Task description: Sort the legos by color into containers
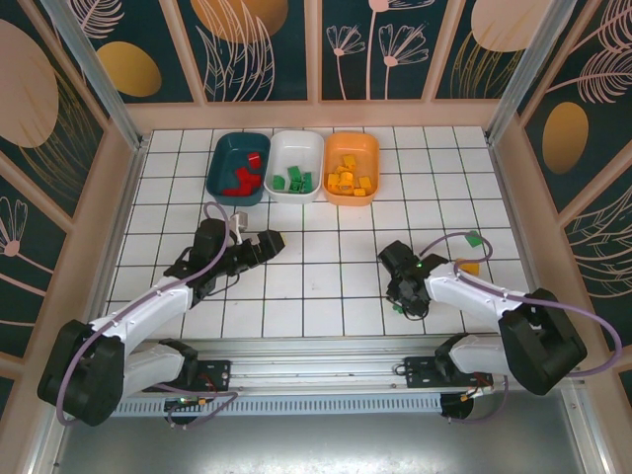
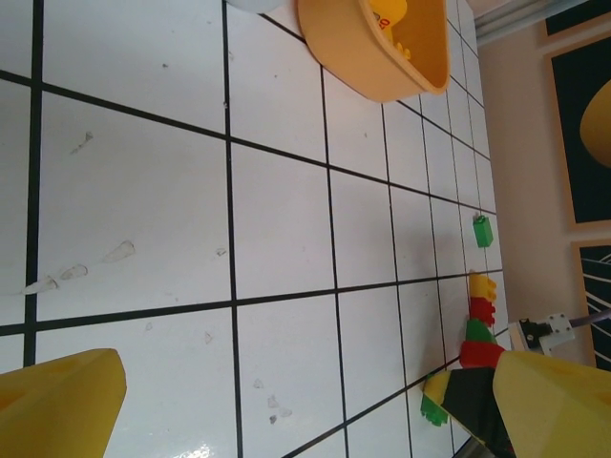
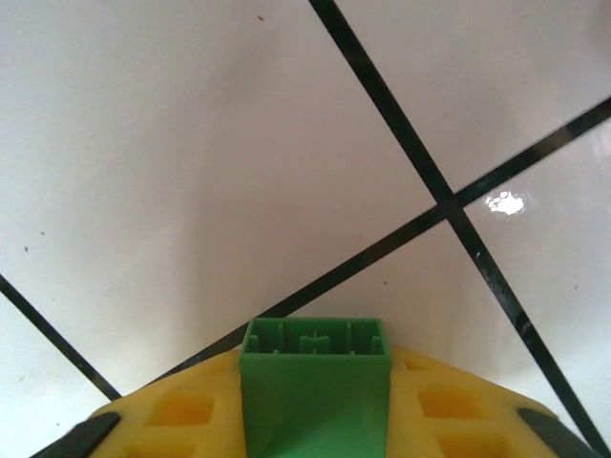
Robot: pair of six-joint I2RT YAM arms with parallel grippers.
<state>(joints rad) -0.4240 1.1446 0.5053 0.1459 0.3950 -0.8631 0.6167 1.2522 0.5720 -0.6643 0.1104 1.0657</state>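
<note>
Right jaws pinch the green lego squarely between them.

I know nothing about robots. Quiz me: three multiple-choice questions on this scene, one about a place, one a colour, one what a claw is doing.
1. Which tub stands mid-row? A teal, B white, C orange.
2. What colour are the bricks in the teal tub? A red, B green, C yellow.
3. The right gripper is: A open, B shut on a green brick, C shut on a red brick.
Answers: B, the white tub sits between the other two; A, red bricks lie there; B, its wrist view shows the green brick clamped in it.
</note>
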